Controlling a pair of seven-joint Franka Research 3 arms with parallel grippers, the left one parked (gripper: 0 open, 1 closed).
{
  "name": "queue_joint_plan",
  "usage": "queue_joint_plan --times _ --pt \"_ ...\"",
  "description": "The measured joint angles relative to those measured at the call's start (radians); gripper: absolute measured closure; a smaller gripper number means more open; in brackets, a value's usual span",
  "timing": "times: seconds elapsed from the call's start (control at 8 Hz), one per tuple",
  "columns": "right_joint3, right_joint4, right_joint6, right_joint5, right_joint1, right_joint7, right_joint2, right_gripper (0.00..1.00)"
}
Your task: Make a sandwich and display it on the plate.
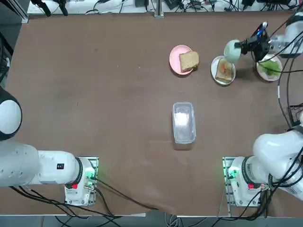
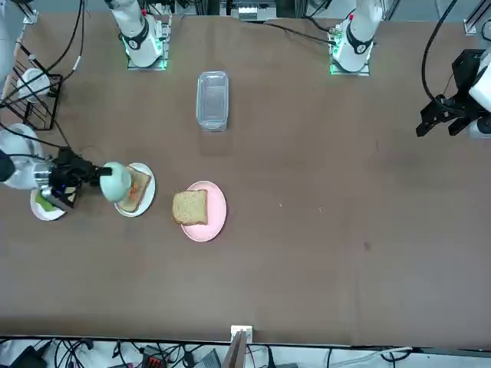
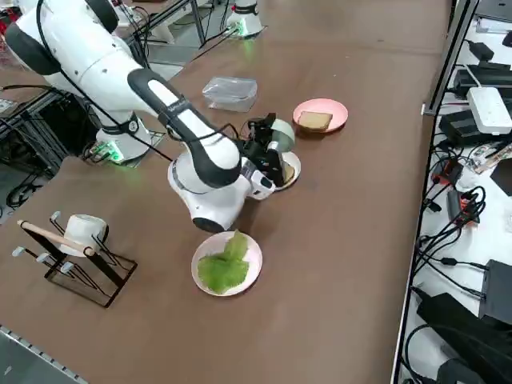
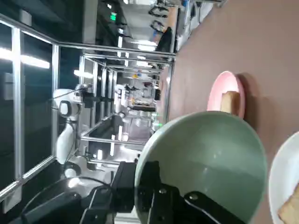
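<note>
Looking down, I see a big brown table [image 1: 94,94] with black cables [image 1: 118,5] along its far edge and a shelf of gadgets beside it. I count two white plates, one [image 1: 218,64] holding one toasted bread slice [image 1: 225,71] with something red on it and one [image 3: 254,258] holding one green lettuce leaf [image 3: 222,268], plus one pink plate [image 1: 176,56] with one bread slice [image 1: 189,61], one clear box [image 1: 183,122] and one wire rack [image 3: 76,268] holding one white cup. My right gripper [image 1: 242,48] is clamped tight on the rim of one pale-green bowl [image 1: 231,50], holding it tipped on its side in the air just by the toast plate.
</note>
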Motion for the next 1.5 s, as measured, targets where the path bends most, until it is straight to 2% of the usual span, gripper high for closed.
queue_joint_plan --times 0.38,0.62,1.0,1.5 --pt "0.006 0.225 0.043 -0.235 0.053 0.134 -0.014 0.95" --pt "0.007 0.313 0.174 -0.458 0.108 0.142 -0.014 0.95" --pt "0.007 0.356 0.418 -0.787 0.177 0.155 -0.01 0.95" --pt "0.003 0.356 0.678 -1.118 0.214 0.168 0.033 0.95"
